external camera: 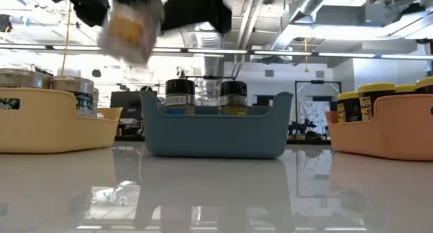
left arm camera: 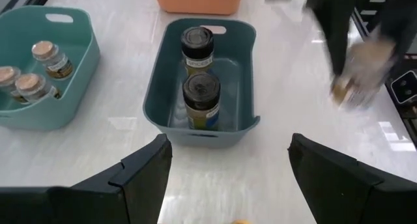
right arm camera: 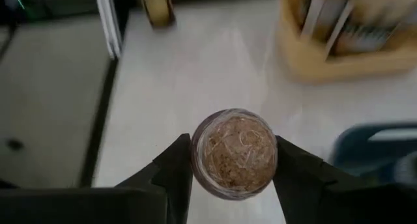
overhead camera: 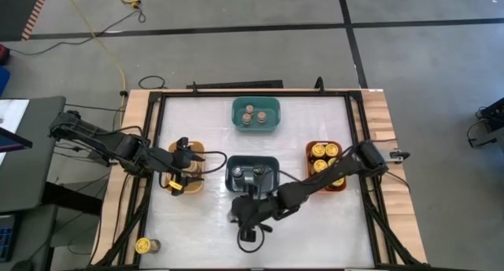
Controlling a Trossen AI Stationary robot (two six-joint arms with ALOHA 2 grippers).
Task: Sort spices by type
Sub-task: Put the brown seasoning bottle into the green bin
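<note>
Glass jar [right arm camera: 234,152] pinched in the right tool [right arm camera: 233,160], lifted off the surface [overhead camera: 315,224]; could slip if swung fast. Left tool [left arm camera: 228,178] spread, waiting.

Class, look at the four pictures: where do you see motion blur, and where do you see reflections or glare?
Low view: the jar carried at the top is smeared by motion, and the glossy table mirrors the blue bin. Left wrist view: the right gripper and its jar are blurred. Right wrist view: the held jar is sharp, the background soft. High view: the tabletop shows mild glare.
</note>
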